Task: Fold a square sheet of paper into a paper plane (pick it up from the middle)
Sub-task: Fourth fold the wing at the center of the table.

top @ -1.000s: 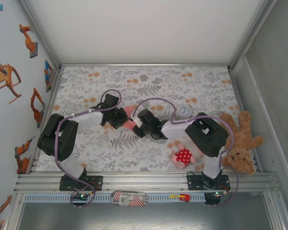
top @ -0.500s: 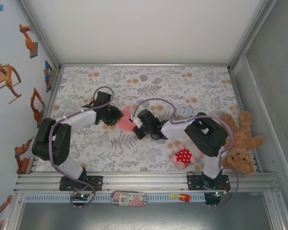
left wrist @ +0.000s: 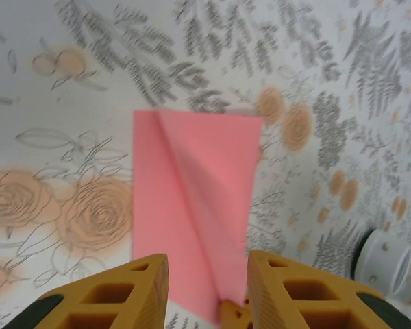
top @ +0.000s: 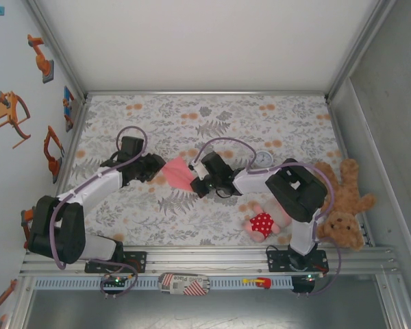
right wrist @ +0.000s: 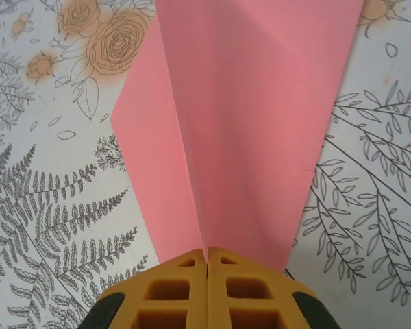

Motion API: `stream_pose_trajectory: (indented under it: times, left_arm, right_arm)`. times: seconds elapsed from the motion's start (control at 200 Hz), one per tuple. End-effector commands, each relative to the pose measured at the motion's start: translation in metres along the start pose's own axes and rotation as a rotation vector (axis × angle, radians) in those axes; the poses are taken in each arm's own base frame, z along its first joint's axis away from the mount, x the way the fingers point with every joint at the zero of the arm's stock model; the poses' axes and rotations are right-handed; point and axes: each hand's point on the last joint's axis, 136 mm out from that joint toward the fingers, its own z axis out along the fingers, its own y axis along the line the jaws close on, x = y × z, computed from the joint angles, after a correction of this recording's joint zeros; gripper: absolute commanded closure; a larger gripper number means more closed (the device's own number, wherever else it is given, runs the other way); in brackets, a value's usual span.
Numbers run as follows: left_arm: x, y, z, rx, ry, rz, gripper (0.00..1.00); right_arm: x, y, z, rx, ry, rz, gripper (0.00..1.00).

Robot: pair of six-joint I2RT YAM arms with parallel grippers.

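Here, the paper plane point(top: 178, 171) sat mid-counter point(top: 260, 123) between the two arms. The right fingers point(right wrist: 181, 277) were pressed together, clamped on its narrow end. The left fingers point(left wrist: 140, 281) stood apart, with a pointed corner of it reaching between them.

The left arm point(top: 99, 185) and the right arm point(top: 253, 181) are each built of white links between bulky black joint housings, with a thin lilac cable point(top: 131, 128) looping alongside. The left gripper point(left wrist: 207, 281) and the right gripper point(right wrist: 207, 264) carry orange-yellow fingers point(left wrist: 130, 291) moulded with lattice pockets, dark green-black at the outer corners.
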Motion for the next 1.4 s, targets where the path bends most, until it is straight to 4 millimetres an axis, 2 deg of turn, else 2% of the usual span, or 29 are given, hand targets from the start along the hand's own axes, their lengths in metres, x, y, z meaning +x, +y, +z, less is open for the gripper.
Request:
stream_pose_trajectory:
  times: [0.0,0.185,0.346,0.456,0.661,0.831,1.127,1.392]
  left_arm:
    - [0.004,-0.01,-0.003,0.082,-0.01,0.002,0.63]
    - [0.022,-0.017,0.007,0.121,0.017,0.036,0.63]
    - [0.042,-0.026,0.028,0.143,0.077,0.064,0.63]
    - [0.048,-0.031,0.039,0.153,0.101,0.071,0.64]
    - [0.054,-0.032,0.054,0.176,0.122,0.078,0.64]
    - [0.057,-0.031,0.061,0.192,0.13,0.088,0.59]
    - [0.06,-0.024,0.068,0.174,0.139,0.095,0.57]
    - [0.059,-0.021,0.066,0.166,0.127,0.114,0.54]
  right_arm:
    - [-0.012,0.003,-0.001,-0.062,-0.025,0.076,1.0]
    - [-0.013,-0.005,-0.001,-0.091,-0.029,0.164,1.0]
    - [-0.013,-0.007,-0.002,-0.13,-0.033,0.227,1.0]
    - [-0.013,-0.007,-0.004,-0.157,-0.031,0.258,1.0]
    - [-0.009,-0.01,-0.004,-0.198,-0.012,0.313,1.0]
    - [-0.007,-0.012,-0.002,-0.222,0.007,0.341,1.0]
    - [-0.004,-0.014,0.002,-0.262,0.043,0.39,1.0]
    - [-0.003,-0.017,0.002,-0.288,0.054,0.448,1.0]
